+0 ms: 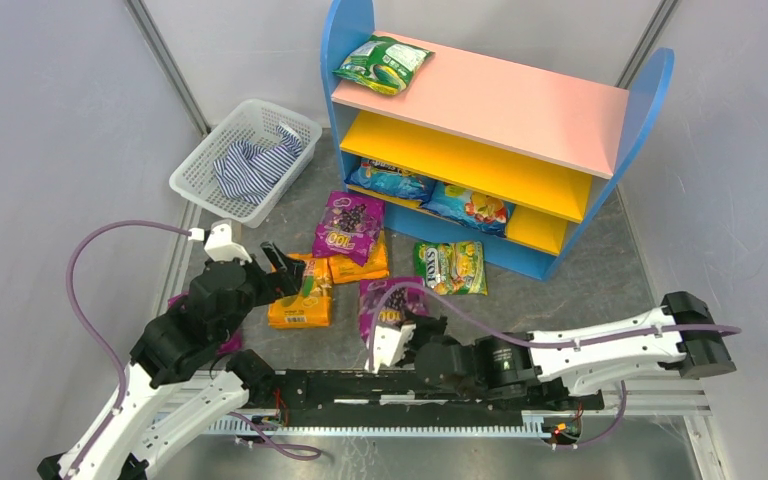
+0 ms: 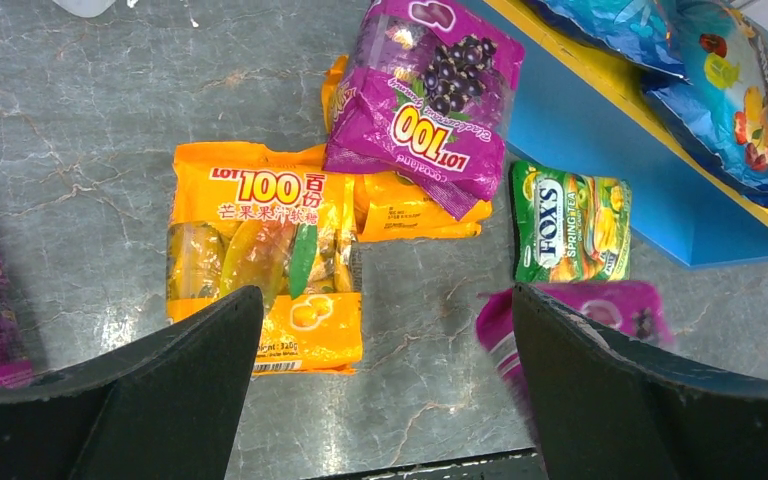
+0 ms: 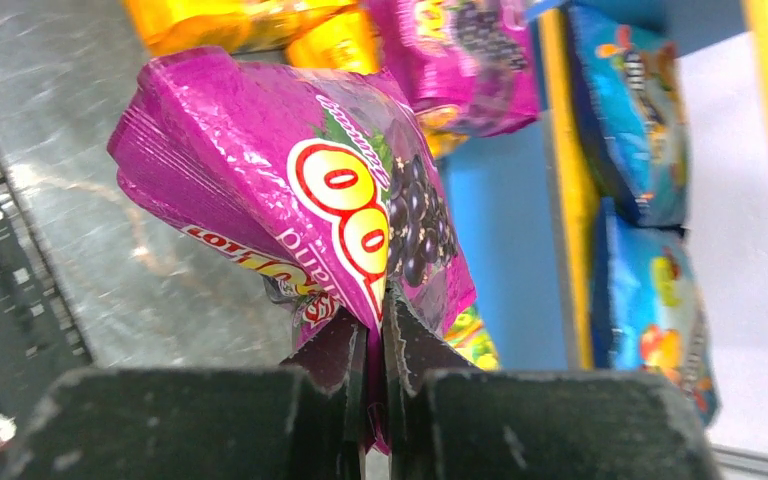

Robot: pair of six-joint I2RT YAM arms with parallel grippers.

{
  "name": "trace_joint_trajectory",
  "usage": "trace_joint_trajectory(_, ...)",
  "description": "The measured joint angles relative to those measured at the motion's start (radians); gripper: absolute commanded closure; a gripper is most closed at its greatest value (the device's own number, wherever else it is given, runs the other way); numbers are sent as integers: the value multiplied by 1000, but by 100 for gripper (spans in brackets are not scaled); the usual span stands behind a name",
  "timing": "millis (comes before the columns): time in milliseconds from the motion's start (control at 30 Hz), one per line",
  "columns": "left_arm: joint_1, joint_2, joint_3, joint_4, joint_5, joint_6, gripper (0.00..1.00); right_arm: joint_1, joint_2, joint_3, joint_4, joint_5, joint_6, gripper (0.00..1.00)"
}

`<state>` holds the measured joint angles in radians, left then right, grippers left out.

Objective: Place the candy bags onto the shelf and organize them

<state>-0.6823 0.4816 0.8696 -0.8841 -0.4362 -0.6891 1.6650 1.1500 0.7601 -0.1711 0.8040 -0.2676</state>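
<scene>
Grip first: your right gripper is pressed together on one edge of a purple bag, pinching only a thin fold of film while the rest of the pouch bulges free beyond the jaws. That bag hangs in the air over the near side of the desk, in front of the shelf and well apart from it. A hold that shallow will likely let the pouch swing or slip, so lift slowly, keep the wrist level, and watch the fold. Carry it high enough to pass over the FOX'S bag and the other loose pouches. The pink top board has one green bag at its left end and much bare room. The lower tier holds two blue bags, so the top or the yellow board looks the easier target. Set the pouch flat beside what is there, then release. Your left gripper hangs spread wide over the orange bag; hold it there so the arms do not cross.
</scene>
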Motion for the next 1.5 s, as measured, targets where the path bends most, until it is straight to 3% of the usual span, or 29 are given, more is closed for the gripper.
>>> trace_joint_trajectory(200, 0, -27, 0, 0, -1, 0, 0, -114, -23, 140, 1, 21, -121, 100)
trace_joint_trajectory(433, 0, -34, 0, 0, 0, 0, 0, -234, -7, 338, 141, -8, -275, 100)
trace_joint_trajectory(767, 0, -67, -3, 1, 0, 0, 0, -442, 201, 568, 246, -115, -397, 100)
trace_joint_trajectory(1133, 0, -82, -7, 2, 1, 0, 0, -592, 379, 618, 295, -94, -516, 100)
trace_joint_trajectory(1500, 0, -85, -8, 3, 1, 0, 0, -684, 540, 711, 449, -58, -617, 100)
